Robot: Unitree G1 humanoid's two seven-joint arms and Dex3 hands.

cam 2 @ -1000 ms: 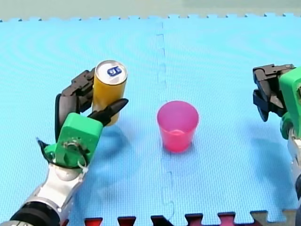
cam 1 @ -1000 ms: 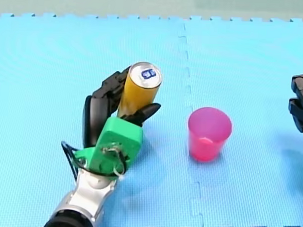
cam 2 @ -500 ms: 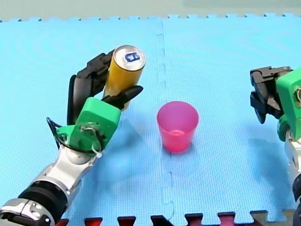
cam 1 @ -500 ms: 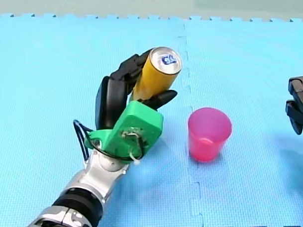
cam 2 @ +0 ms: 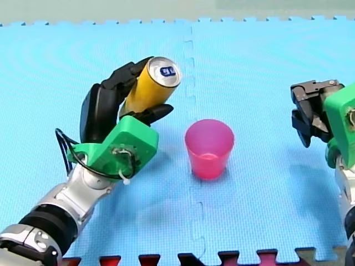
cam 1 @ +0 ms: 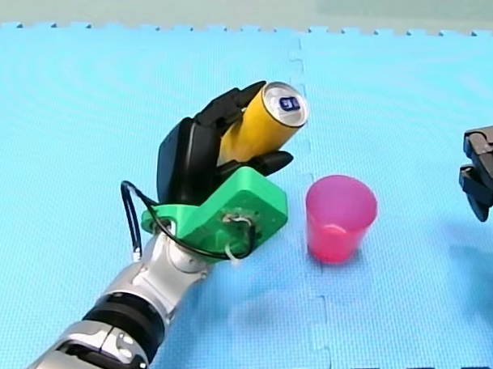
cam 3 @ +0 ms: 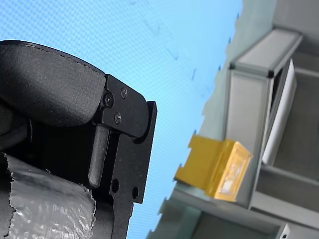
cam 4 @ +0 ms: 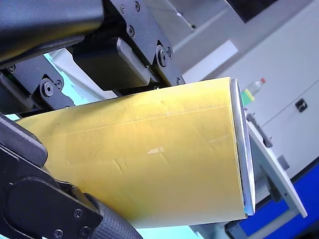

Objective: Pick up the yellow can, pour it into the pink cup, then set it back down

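Observation:
My left hand (cam 1: 236,140) is shut on the yellow can (cam 1: 267,121), lifted above the mat and tilted with its silver top toward the pink cup (cam 1: 339,217). The cup stands upright on the blue mat, to the right of the can and lower. In the second wrist view the yellow can (cam 4: 149,159) lies between the black fingers (cam 4: 119,55) of my left hand. My right hand (cam 2: 310,113) hovers at the far right edge, apart from the cup, holding nothing.
The blue foam mat (cam 1: 87,106) covers the whole work surface, with a seam running past the cup. Red and black tile edges (cam 2: 222,259) line the near border. The first wrist view shows a yellow box (cam 3: 214,167) by grey furniture beyond the mat.
My left hand has raised the can, carried it right toward the cup and tipped it further over. The right hand has shifted slightly.

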